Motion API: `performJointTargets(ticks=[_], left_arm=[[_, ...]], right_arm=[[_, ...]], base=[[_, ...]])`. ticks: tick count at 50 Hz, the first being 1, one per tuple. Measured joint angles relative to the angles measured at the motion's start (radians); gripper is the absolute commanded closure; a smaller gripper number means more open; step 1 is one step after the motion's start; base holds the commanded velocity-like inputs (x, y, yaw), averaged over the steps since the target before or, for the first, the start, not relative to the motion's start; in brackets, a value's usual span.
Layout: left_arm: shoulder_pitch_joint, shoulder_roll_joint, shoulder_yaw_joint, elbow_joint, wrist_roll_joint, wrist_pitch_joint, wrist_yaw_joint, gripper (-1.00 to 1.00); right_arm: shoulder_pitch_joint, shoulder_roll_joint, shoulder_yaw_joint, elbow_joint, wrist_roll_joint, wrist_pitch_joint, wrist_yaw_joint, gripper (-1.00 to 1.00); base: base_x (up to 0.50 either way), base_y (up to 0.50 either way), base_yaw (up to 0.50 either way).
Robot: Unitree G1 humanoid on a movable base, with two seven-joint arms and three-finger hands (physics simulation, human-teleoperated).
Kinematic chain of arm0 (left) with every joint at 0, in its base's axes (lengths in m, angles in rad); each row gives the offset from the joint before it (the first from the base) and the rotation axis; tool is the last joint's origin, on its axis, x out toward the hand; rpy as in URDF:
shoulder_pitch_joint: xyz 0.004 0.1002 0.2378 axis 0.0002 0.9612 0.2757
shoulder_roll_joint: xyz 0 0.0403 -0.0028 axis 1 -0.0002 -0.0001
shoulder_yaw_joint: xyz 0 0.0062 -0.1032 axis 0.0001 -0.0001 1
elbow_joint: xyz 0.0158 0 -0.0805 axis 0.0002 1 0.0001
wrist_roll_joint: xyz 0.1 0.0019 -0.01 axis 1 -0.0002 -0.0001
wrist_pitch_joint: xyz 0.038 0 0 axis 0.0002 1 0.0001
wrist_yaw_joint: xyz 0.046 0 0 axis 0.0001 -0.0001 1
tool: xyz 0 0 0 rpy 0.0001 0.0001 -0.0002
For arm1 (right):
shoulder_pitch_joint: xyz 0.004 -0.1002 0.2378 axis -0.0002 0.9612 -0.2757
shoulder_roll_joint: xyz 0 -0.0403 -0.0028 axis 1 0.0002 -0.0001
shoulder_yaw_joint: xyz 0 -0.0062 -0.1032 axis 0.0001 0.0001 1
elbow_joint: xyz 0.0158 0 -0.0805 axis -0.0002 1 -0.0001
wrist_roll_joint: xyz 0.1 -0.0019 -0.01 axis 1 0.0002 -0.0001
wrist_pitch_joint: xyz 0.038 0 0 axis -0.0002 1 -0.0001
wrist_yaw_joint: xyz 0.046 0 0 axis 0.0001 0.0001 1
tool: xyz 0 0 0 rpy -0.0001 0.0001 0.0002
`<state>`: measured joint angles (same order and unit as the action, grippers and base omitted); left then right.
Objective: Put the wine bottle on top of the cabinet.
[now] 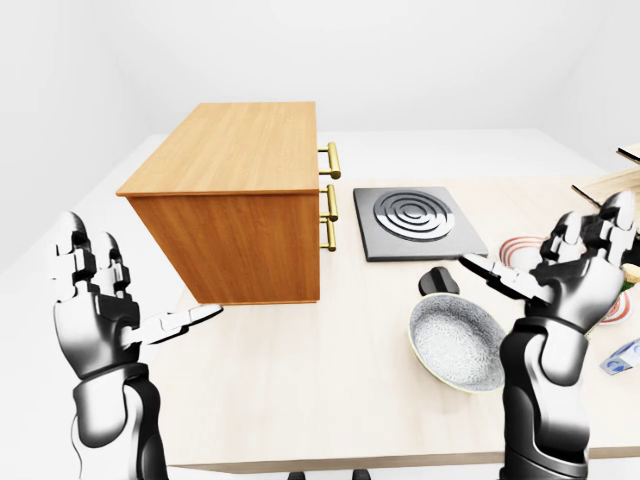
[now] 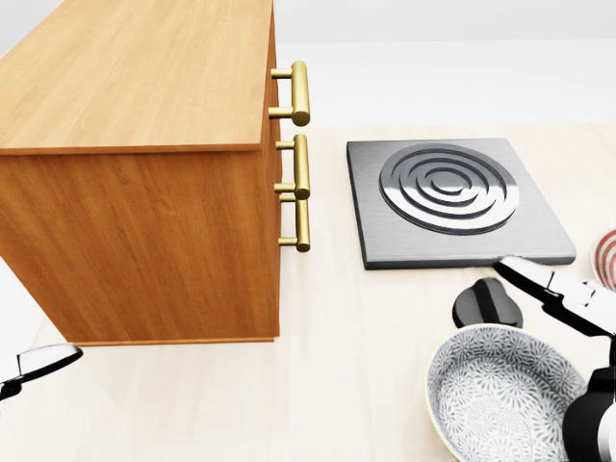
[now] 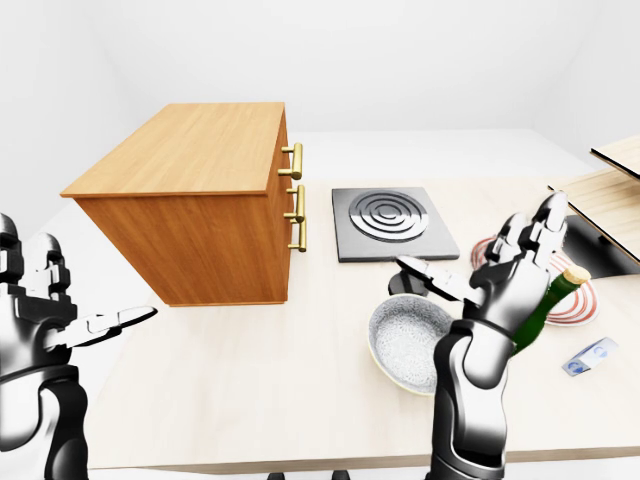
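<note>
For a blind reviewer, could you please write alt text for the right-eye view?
The robot's open right hand is raised beside a green wine bottle with a tan cork, near a speckled grey bowl. A wooden cabinet with brass handles stands left of a dark square hob.

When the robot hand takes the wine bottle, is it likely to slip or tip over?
The wine bottle looks like smooth, glossy green glass, so it is probably slippery and fragile. It is tall and narrow and appears tilted, so it would likely tip or roll if pushed. The right robot hand is open beside it, not gripping.
</note>
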<state>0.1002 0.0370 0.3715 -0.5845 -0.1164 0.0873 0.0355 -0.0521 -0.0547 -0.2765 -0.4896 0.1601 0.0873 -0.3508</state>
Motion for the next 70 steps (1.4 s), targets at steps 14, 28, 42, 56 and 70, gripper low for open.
performJointTargets(ticks=[14,28,42,56,70], left_arm=[[0.001,0.001,0.009,0.000,-0.003,0.000,-0.001,-1.00],[0.002,0.000,0.004,0.014,0.002,0.000,-0.001,-1.00],[0.004,-0.001,0.002,0.020,0.008,0.000,-0.001,-1.00],[0.006,-0.002,0.000,0.028,0.012,0.000,-0.001,-1.00],[0.006,-0.001,0.000,0.028,0.014,0.000,0.000,-1.00]], right_arm=[[0.001,-0.019,-0.079,-0.103,0.056,0.000,-0.123,-1.00],[-0.001,-0.034,-0.140,-0.188,0.064,0.000,-0.173,-1.00],[0.002,-0.043,-0.195,-0.211,0.087,0.000,-0.173,-1.00],[0.016,-0.054,-0.224,-0.098,0.147,0.000,-0.173,-1.00],[0.033,-0.063,-0.260,-0.019,0.179,0.000,-0.173,-1.00]], base=[[0.00,0.00,0.00],[0.00,0.00,0.00],[0.00,0.00,0.00],[0.00,0.00,0.00],[0.00,0.00,0.00]])
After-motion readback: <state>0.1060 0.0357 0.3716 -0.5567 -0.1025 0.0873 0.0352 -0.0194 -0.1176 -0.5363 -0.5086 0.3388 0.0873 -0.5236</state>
